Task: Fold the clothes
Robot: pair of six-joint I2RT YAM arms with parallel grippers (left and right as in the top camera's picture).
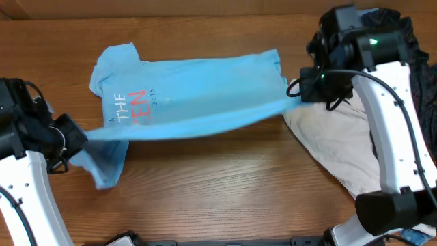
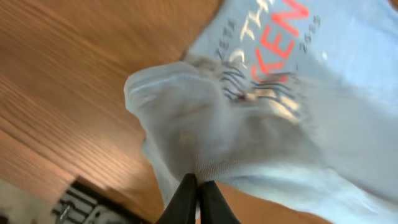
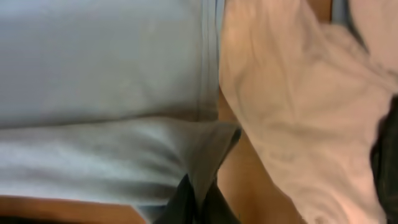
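The left pincer (image 1: pixel 74 140) sits just off the T-shirt's (image 1: pixel 198 92) left edge, closed tight on blue cloth. In the left wrist view its tips (image 2: pixel 196 190) meet with a bunched fold of the T-shirt (image 2: pixel 249 124) pinched between them. Below that grip a sleeve (image 1: pixel 104 164) hangs loose and touches the desk (image 1: pixel 205 198).

The T-shirt lies across the middle of the desk, print up. Its white and red lettering (image 1: pixel 133 106) is near the left end, and the other sleeve (image 1: pixel 116 58) points to the far left corner. The shirt's near edge is pulled into a taut band running from one pincer to the other, raised off the wood. The far part rests flat.

At the T-shirt's right end the right pincer (image 1: pixel 298 89) is clamped on the corner. The right wrist view shows the pincer (image 3: pixel 196 196) nipped shut on a folded hem of the T-shirt (image 3: pixel 99 74).

Just right of the T-shirt a cream garment (image 1: pixel 334 147) is spread loosely. Its edge touches or slips under the blue corner, and which of the two cannot be told. It crowds the space beside the grip, filling the right half of the wrist view (image 3: pixel 280 93). The right arm (image 1: pixel 389 89) reaches over it. Right of that, at the far corner, is a heap of black cloth (image 1: pixel 408 27), partly hidden behind the arm.
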